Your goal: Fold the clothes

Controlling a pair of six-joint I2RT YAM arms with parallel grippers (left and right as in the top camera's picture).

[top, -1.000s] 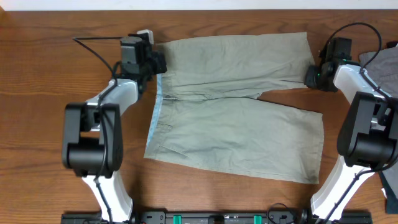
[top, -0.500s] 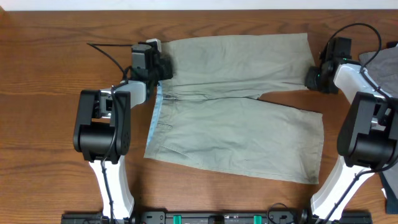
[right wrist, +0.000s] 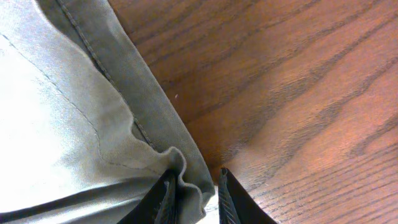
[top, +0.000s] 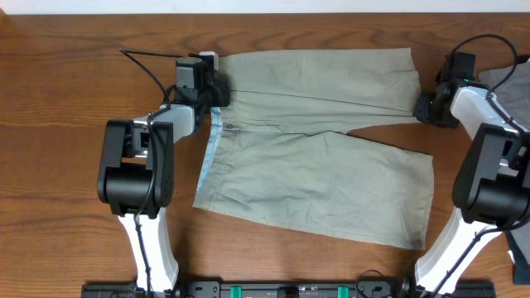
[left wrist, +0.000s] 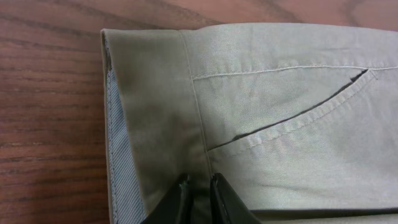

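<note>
No lettering, label, brand mark, number or sign can be read in any view, neither on the shorts (top: 315,165) nor on the desk (top: 58,149).

I'm seeing a plain grey cloth garment (top: 507,79) lying far right on the brown wooden table (top: 50,165).

Overhead faces straight down; each wrist view sits close on the pale khaki cotton shorts (top: 315,165), at eleven and three o'clock.
</note>
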